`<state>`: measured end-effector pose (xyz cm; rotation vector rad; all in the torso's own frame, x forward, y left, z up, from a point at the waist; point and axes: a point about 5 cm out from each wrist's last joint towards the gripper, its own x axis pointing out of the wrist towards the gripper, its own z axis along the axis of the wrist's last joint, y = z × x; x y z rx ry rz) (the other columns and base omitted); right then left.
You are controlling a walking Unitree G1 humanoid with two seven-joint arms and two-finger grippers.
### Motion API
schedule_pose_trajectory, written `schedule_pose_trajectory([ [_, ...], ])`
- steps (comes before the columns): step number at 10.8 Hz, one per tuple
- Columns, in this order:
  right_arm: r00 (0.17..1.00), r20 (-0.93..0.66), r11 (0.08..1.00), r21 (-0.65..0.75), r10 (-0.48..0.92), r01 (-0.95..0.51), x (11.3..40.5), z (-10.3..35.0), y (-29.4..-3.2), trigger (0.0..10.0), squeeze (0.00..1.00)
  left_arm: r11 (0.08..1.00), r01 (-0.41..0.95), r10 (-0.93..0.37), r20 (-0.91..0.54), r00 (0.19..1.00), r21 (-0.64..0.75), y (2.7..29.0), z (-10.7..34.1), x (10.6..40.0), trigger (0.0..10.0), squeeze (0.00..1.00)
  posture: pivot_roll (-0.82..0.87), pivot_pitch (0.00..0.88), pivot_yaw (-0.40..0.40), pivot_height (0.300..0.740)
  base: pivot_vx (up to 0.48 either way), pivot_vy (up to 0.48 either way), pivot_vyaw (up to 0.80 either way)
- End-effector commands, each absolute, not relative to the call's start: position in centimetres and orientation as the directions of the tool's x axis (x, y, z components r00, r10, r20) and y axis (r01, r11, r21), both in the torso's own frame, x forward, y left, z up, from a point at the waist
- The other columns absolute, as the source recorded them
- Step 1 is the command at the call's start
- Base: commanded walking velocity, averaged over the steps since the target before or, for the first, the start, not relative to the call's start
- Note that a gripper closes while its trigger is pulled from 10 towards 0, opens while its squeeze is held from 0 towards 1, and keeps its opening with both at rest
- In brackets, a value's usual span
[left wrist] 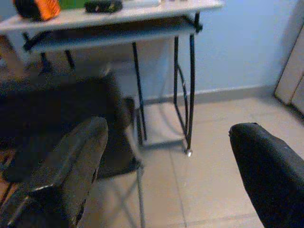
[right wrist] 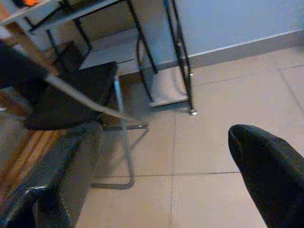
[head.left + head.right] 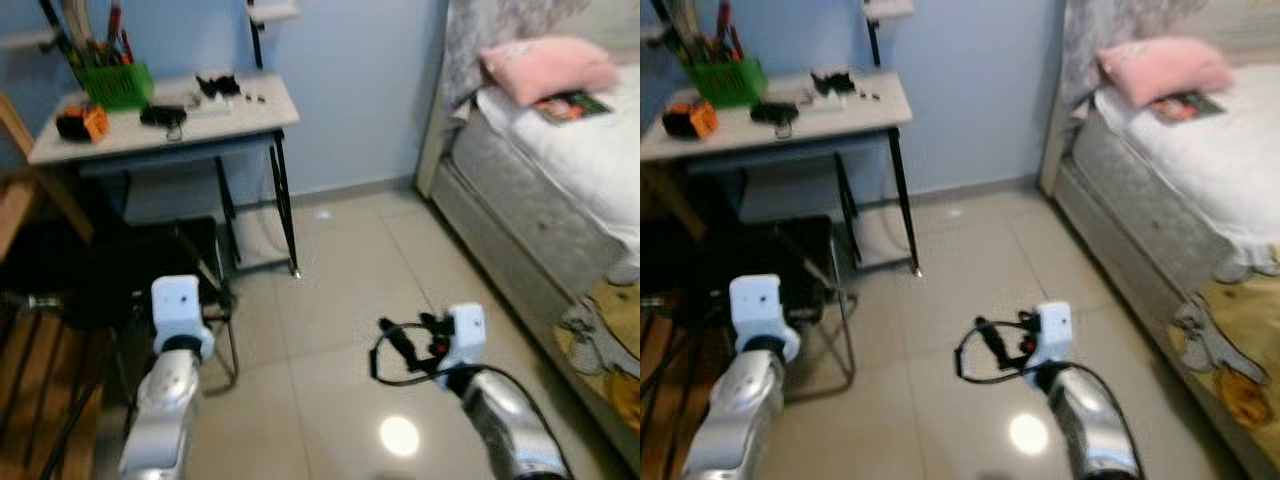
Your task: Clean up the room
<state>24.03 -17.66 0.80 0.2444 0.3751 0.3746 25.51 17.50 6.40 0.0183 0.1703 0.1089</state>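
Observation:
My left gripper (image 1: 166,130) is open with nothing between its fingers; it is held over a black folding chair (image 3: 120,270) and faces the desk legs. My right gripper (image 2: 164,130) is also open and empty, above bare floor tiles right of the chair. In the eye views the right gripper (image 3: 402,345) hangs mid-floor with a black cable looped beside it. Crumpled grey cloth (image 3: 590,330) and yellow cloth (image 3: 625,380) hang over the side of the bed. On the bed lie a pink pillow (image 3: 548,66) and a book (image 3: 572,106).
A white desk (image 3: 250,110) on black legs stands against the blue wall and carries a green basket (image 3: 117,82), an orange object (image 3: 82,122) and small black items. A wooden frame (image 3: 30,380) is at the left. The bed (image 3: 560,200) runs along the right.

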Motion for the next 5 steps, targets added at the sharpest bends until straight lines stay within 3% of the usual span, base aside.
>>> schedule_pose_trajectory([
  [1,0.876,-0.283,0.908,0.276,0.390,-0.315,24.8,1.6,-17.7,10.0,0.00,0.994,-0.107,0.109,-0.170,0.979,0.023,17.3,6.2,25.3,10.0,0.00,-0.09,0.000,0.047,0.740,0.480,0.000,0.52],
  [2,0.876,-0.289,0.916,0.231,0.386,-0.327,24.9,1.7,-17.9,10.0,0.00,0.994,-0.108,0.109,-0.171,0.979,0.013,17.3,6.1,25.3,10.0,0.00,-0.09,0.000,0.047,0.740,0.480,0.000,0.52],
  [3,0.930,-0.234,0.953,0.172,0.284,-0.248,25.6,3.0,-18.7,10.0,0.00,0.993,-0.116,0.115,-0.146,0.982,0.001,17.5,6.1,24.6,10.0,0.00,-0.09,0.000,0.042,0.740,0.480,0.000,0.00],
  [5,0.943,-0.162,0.956,0.096,0.290,-0.278,23.3,5.0,-19.3,10.0,0.00,0.999,-0.039,0.041,-0.186,0.982,0.016,17.9,4.6,20.9,10.0,0.00,-0.10,0.000,0.024,0.740,0.480,0.000,0.00],
])
